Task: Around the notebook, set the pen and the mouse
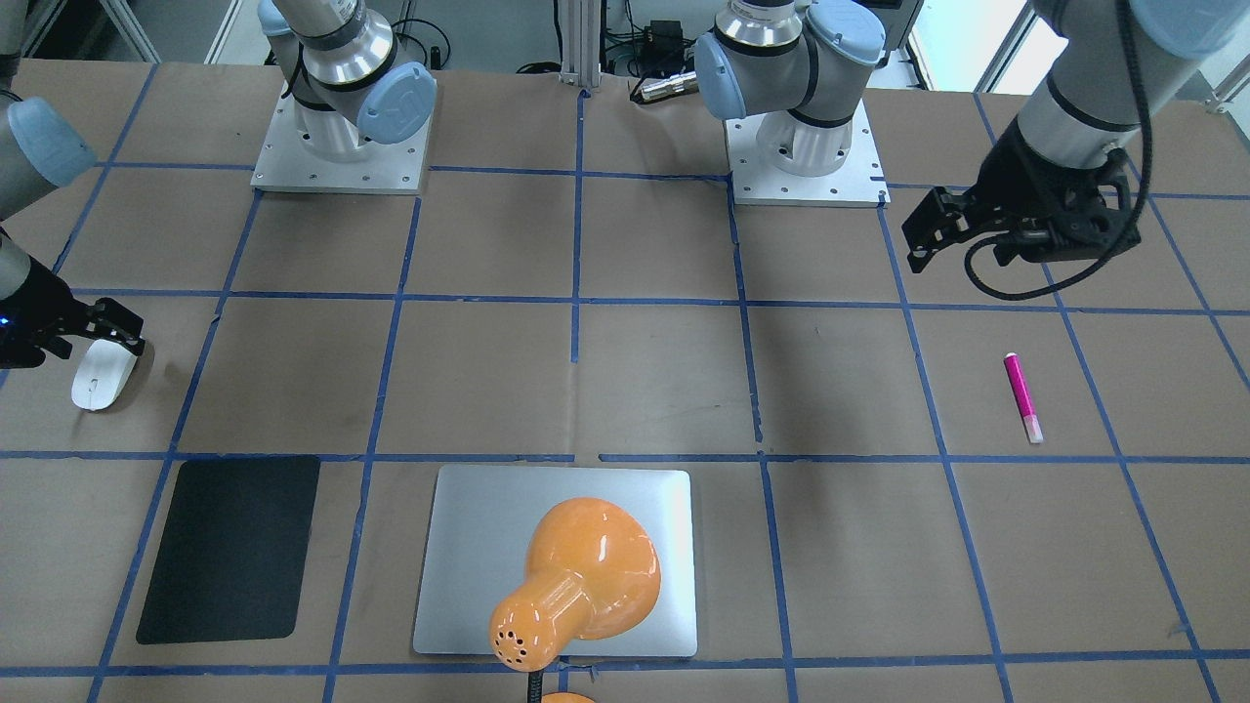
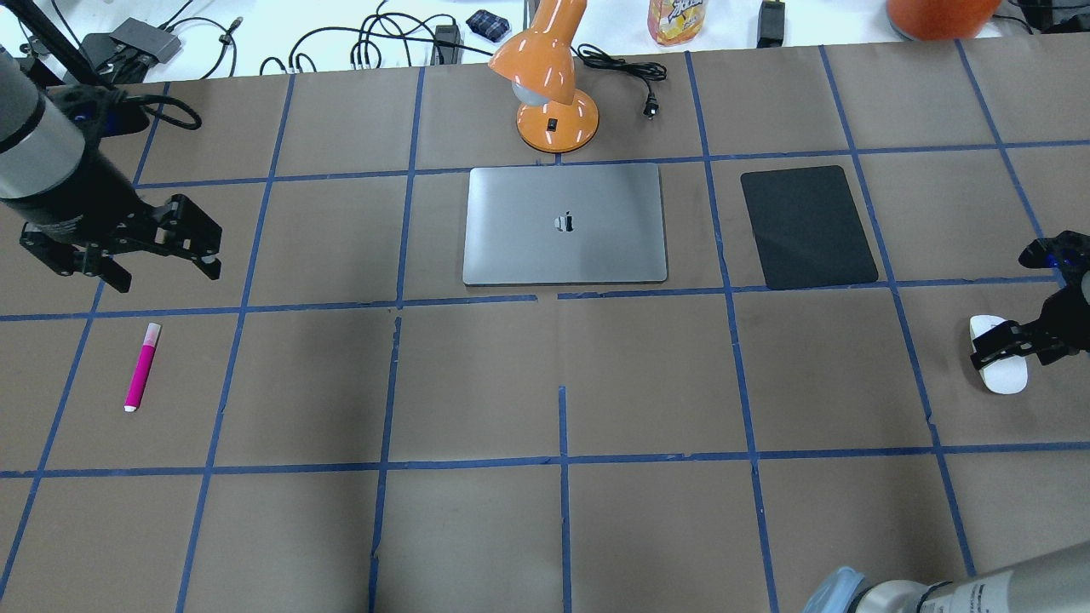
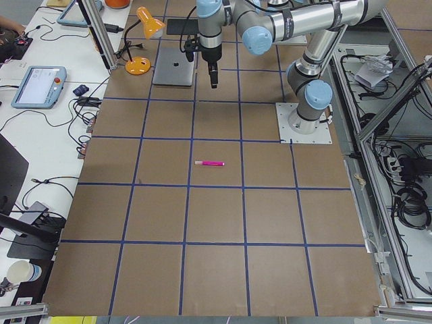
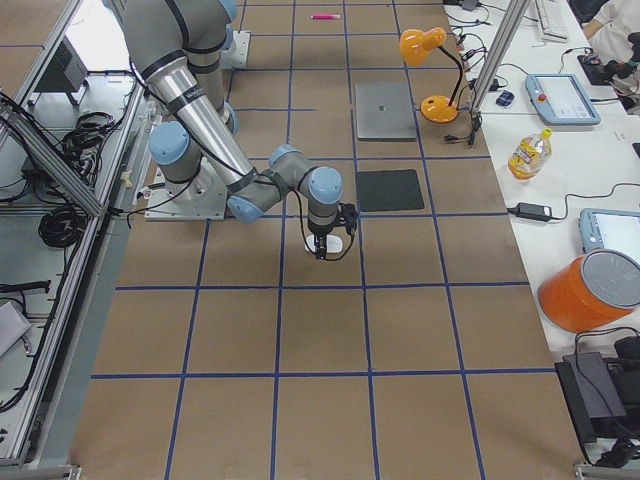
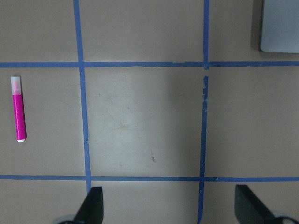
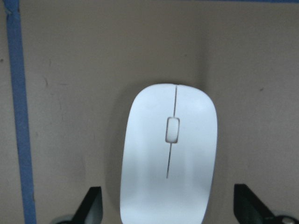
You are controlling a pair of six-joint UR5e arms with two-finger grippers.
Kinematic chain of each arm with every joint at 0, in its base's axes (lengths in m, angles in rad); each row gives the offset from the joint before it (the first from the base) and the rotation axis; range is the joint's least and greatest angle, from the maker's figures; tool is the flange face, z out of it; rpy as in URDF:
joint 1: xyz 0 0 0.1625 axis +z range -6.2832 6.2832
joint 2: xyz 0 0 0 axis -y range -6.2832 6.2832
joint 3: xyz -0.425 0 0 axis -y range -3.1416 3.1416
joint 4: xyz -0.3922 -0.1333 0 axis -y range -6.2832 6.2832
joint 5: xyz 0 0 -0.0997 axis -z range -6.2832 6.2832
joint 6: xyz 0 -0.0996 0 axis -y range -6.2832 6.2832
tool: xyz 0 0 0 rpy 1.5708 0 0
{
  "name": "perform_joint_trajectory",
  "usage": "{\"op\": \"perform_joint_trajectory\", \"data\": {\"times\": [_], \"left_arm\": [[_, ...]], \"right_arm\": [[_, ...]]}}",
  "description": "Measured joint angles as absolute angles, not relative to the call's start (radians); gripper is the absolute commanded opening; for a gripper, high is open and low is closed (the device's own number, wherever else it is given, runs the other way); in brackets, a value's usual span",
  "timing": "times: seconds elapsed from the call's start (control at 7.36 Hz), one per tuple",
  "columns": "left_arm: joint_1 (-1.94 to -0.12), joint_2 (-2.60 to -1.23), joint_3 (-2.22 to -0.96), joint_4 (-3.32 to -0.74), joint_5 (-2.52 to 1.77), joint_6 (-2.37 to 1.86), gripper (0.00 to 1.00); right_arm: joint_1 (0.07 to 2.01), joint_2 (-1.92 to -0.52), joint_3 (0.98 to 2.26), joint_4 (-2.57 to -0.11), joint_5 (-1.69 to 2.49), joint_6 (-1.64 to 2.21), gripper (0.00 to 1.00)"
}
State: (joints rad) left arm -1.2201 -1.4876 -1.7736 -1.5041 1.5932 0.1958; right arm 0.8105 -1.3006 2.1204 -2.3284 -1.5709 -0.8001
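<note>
The white mouse (image 6: 170, 154) lies on the brown table at my far right, also visible from above (image 2: 1001, 376). My right gripper (image 6: 169, 207) hangs low over it, open, one finger on each side of its near end with gaps to both. The magenta pen (image 2: 141, 366) lies flat at the far left, pale end away from me. My left gripper (image 2: 162, 266) hovers open and empty beyond the pen, which shows at the left of its wrist view (image 5: 18, 109). The silver notebook (image 2: 528, 247) lies closed at the table's middle back.
An orange desk lamp (image 2: 545, 77) stands just behind the notebook, its head leaning over it. A matte black mat (image 2: 807, 226) lies right of the notebook, between it and the mouse. A power cord's plug (image 2: 651, 106) rests near the lamp base.
</note>
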Motion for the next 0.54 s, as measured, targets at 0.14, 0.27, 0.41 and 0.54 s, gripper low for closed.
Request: {"op": "perform_joint_trajectory", "data": {"times": [0.14, 0.27, 0.41, 0.54], "left_arm": [[-1.154, -1.497, -1.782, -1.495, 1.591, 0.232, 1.00], [-1.085, -1.512, -1.796, -1.481, 1.588, 0.278, 1.00], [-1.019, -1.533, -1.817, -1.442, 1.586, 0.331, 1.00], [-0.968, -1.558, -1.849, -1.364, 1.588, 0.401, 1.00]], "right_arm": [[0.810, -1.293, 2.121, -2.336, -1.570, -0.796, 0.81], [0.810, -1.290, 2.120, -2.339, -1.569, -0.790, 0.70], [0.810, -1.289, 2.118, -2.340, -1.568, -0.781, 0.61], [0.809, -1.290, 2.116, -2.341, -1.568, -0.773, 0.57]]}}
